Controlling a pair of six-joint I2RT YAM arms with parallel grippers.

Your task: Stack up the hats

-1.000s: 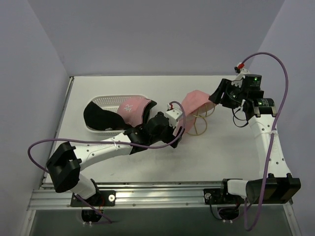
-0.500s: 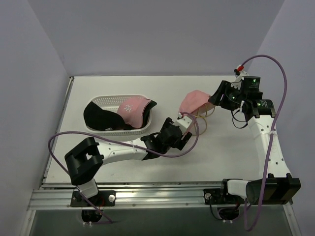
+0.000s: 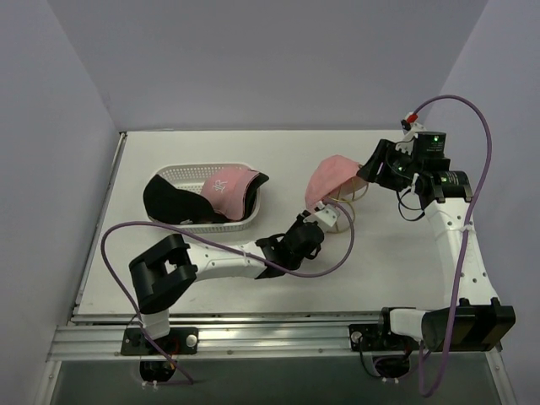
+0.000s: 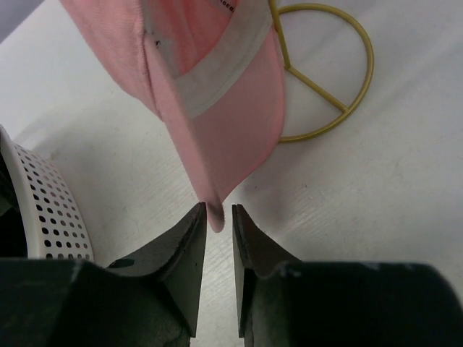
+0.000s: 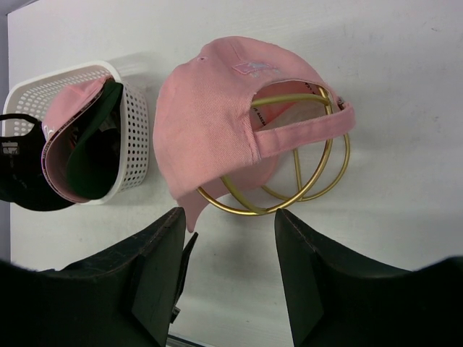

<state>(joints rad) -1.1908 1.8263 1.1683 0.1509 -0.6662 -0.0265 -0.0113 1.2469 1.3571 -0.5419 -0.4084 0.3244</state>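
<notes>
Pink cap [image 5: 210, 108] sits draped over the gold wire stand [image 5: 318, 181], centre-right of the top view. Crown looks soft and light and will likely collapse if you squeeze it. The brim [image 4: 224, 137] is probably the stiff part, so take hold there. Left tool [image 4: 218, 211] is nearly closed about the brim tip; can't tell if it bites or only brackets it. Right tool [image 5: 230, 217] is part open and empty above the cap. In the white perforated basket [image 3: 181, 175], left of centre: second pink cap [image 3: 226, 187], black cap [image 3: 169, 201].
</notes>
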